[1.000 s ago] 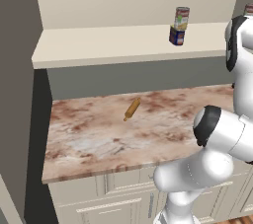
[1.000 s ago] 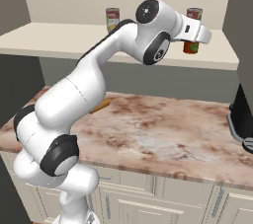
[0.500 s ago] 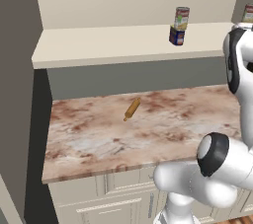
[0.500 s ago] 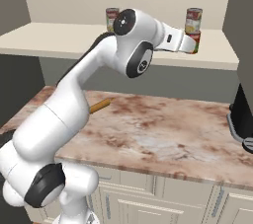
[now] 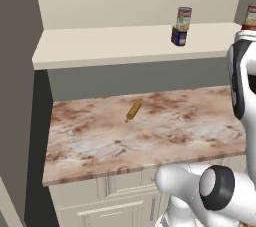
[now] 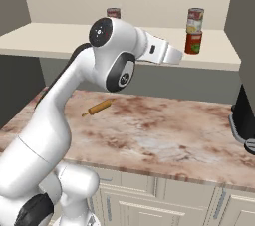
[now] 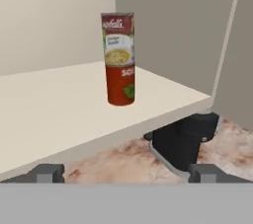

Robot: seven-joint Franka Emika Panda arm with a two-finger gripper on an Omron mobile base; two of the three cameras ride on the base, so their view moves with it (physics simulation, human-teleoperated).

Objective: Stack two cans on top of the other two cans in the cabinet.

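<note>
In the hand view a red-and-white can [image 7: 117,34] stands upright on a red can [image 7: 121,87], on the cream shelf board [image 7: 54,104] of the cabinet. My gripper [image 7: 124,173] is open, its fingertips [image 7: 47,172] wide apart and short of the shelf's front edge, with nothing between them. From the right base view the same stack [image 6: 194,31] stands just beyond and above my gripper [image 6: 179,57]. Further left on the shelf, another can [image 5: 184,18] sits on a short dark blue can [image 5: 178,36]; the top of that stack [image 6: 113,13] shows behind the arm.
A wooden rolling pin [image 5: 133,110] lies on the marble counter [image 5: 150,136] below the shelf. A dark coffee machine [image 6: 244,115] stands at the counter's right end, under the shelf's corner. The cabinet's side wall [image 7: 232,45] rises close to the right of the stack.
My gripper has drawn back and down from the right stack, staying open. The cans have not moved.
</note>
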